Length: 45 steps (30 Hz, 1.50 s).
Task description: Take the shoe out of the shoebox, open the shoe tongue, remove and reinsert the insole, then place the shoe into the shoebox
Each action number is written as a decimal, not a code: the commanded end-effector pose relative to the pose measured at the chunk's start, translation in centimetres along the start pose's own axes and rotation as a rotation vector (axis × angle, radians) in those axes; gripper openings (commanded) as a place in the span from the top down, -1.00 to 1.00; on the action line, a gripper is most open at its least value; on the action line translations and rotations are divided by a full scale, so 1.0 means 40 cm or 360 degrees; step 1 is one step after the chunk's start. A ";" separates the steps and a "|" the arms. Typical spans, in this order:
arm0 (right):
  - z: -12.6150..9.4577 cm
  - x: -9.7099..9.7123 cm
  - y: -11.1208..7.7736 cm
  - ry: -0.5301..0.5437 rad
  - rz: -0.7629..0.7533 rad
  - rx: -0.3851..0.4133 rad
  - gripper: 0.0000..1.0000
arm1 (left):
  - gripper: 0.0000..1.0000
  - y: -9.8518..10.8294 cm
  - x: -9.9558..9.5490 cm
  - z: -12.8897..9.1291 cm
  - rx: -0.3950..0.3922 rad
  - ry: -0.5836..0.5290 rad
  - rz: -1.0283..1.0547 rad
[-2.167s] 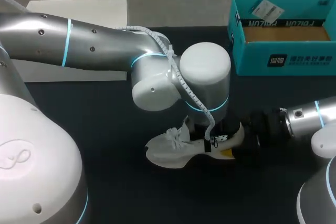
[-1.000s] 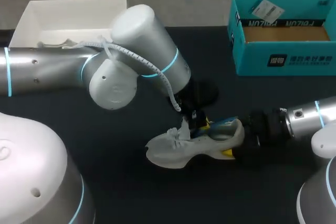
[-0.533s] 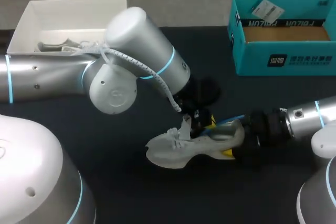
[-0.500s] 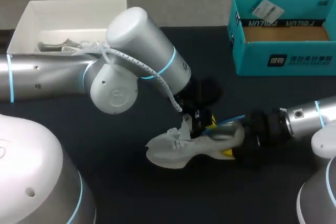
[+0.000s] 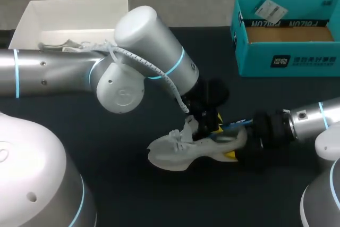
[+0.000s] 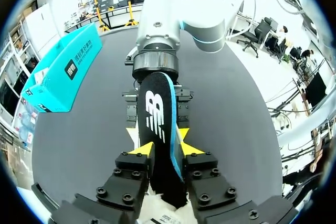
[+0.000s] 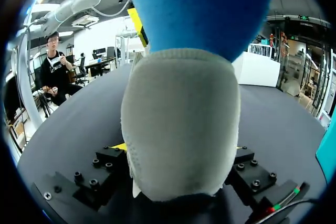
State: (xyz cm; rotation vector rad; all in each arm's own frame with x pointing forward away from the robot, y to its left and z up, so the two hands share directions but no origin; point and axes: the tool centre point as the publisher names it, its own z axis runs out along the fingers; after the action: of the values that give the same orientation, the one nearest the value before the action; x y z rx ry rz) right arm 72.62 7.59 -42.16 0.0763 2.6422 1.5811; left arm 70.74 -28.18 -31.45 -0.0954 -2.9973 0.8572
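Black with a blue edge, the insole (image 6: 157,124) stood partway out of the shoe (image 5: 183,151), our left hand (image 6: 162,148) clamped on it from both sides. Our right hand (image 5: 241,144) was closed on the heel, steadying the shoe on the bench (image 5: 106,184), well apart from the shoebox (image 5: 287,62). We judged two risks. If the toe end snagged inside, the pull could drag the shoe out of the right hand's hold. The pinched foam could also slip and the insole drop.
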 end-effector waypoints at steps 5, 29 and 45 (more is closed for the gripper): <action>0.002 0.002 0.001 -0.0003 -0.0001 0.0006 1.00 | -0.41 0.007 0.015 0.007 -0.0047 -0.0088 0.0025; 0.002 0.002 0.001 -0.0003 -0.0001 0.0006 1.00 | 0.06 0.033 0.001 0.059 -0.0057 -0.0331 0.0064; 0.002 0.002 0.001 -0.0003 -0.0001 0.0006 1.00 | 1.00 0.035 0.007 0.049 -0.0071 -0.0325 0.0032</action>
State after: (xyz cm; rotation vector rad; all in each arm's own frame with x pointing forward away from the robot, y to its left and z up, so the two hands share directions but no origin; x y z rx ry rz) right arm 72.62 7.59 -42.18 0.0765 2.6423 1.5811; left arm 70.76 -28.18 -34.26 -0.0432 -3.2094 0.8528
